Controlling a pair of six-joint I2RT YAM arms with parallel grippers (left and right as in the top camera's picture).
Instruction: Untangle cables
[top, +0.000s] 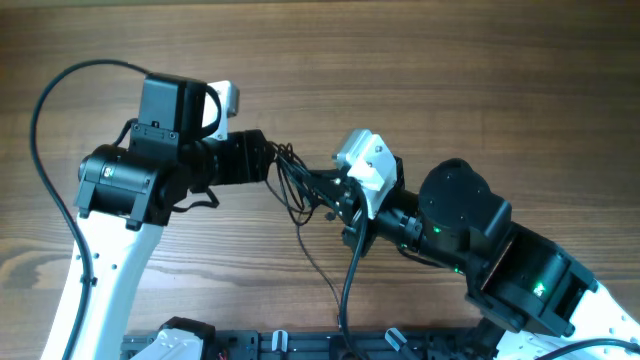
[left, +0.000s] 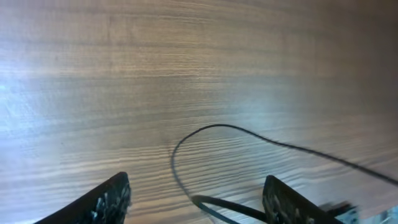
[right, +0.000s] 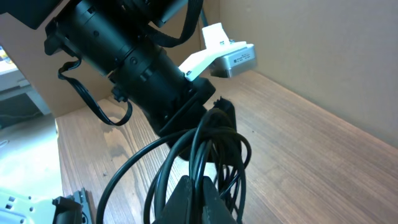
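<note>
The thin, dark grey-black flexible cables (right: 214, 146) are found bunched in several overlapping loops above the middle of the brown wood-grain table (left: 186, 62), lifted off its surface rather than lying flat on it. The bundle is pinched at its lower end by the right gripper (right: 196, 183), whose black fingers are pressed together on the gathered strands. This hold is judged to serve as an anchor, so that the loops hang free and can be picked apart. The left gripper (left: 196, 204) is placed just beside the bundle on the side towards the table's left edge, its tip touching or nearly touching the loops. Its textured black fingers (left: 112, 199) are spread wide, with nothing clamped between them. Two strands are seen crossing the gap low in the left wrist view. One open curl of cable is seen against the wood beyond those fingers; whether it rests on the table cannot be told. From overhead, one thin strand is seen trailing from the bundle (top: 295, 188) towards the table's near edge. The wide spread is judged to be preparation for taking one loop. No plug ends can be made out. The tangle is judged not yet undone.
</note>
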